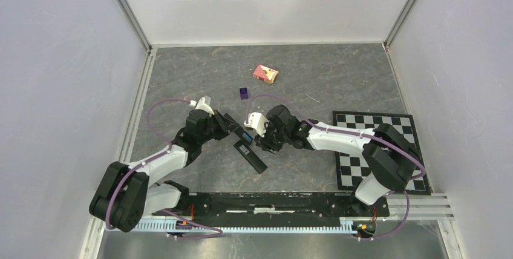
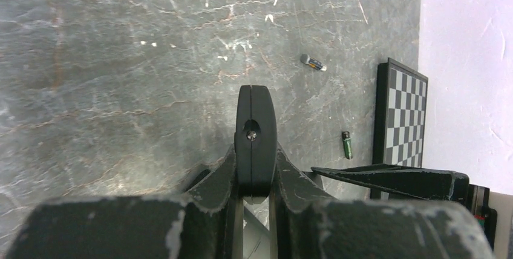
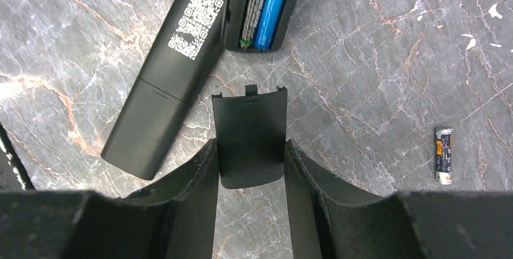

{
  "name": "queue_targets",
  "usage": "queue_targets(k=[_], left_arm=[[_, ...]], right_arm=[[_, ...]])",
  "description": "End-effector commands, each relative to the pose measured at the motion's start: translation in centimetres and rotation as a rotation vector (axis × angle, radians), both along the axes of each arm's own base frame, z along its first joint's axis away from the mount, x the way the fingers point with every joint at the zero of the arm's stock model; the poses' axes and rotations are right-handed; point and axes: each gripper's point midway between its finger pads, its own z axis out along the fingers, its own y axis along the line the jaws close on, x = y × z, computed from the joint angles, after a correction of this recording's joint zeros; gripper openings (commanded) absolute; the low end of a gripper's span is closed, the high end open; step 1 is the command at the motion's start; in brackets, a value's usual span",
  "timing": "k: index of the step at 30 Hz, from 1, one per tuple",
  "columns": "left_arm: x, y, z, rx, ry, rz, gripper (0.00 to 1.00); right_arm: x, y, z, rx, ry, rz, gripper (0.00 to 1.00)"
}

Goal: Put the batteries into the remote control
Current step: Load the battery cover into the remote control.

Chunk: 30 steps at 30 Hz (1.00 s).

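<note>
The left gripper (image 2: pixel 255 150) is nearly closed, pinching a thin black end, apparently the remote control (image 3: pixel 160 98), which lies mid-table. Just right of it, the right gripper (image 3: pixel 250 150) clamps the battery cover (image 3: pixel 249 117), jaws part-open. The blue battery (image 3: pixel 272 8) and dark battery (image 3: pixel 253 11) sit in the remote's open bay. A loose battery (image 3: pixel 443 155) lies apart on the table.
</note>
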Motion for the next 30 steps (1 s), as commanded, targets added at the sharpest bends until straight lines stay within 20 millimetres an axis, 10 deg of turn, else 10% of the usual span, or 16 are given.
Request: queue_targets(k=[1,30], left_arm=[[0.8,-2.0,2.5,-0.095,-0.090,-0.027,0.02],[-0.4,-4.6,2.9,-0.149,-0.087,-0.079,0.02]], right_arm=[[1.1,1.0,2.4,0.119,-0.036,-0.091,0.43],[2.1,2.4,2.0,0.174,-0.004,-0.176,0.43]])
